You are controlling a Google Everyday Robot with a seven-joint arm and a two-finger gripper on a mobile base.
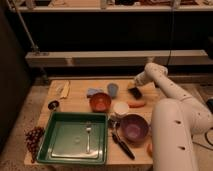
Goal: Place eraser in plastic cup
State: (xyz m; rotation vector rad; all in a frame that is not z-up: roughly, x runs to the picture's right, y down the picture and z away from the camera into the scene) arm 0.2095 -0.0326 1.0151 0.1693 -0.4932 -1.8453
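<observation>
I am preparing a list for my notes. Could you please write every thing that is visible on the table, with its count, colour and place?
eraser: 1, black, far right part of table, at the end effector
plastic cup: 1, blue, far middle
cloth: 1, blue, left of the plastic cup
carrot: 1, orange, near side of the eraser
red bowl: 1, red-orange, centre
white cup: 1, white, right of the red bowl
purple bowl: 1, purple, near right
black-handled tool: 1, black, near edge
green tray: 1, green, near left
fork: 1, silver, in the green tray
grapes: 1 bunch, dark red, left of the green tray
table: 1, light wood
end effector: 1, white arm, low over the eraser
</observation>
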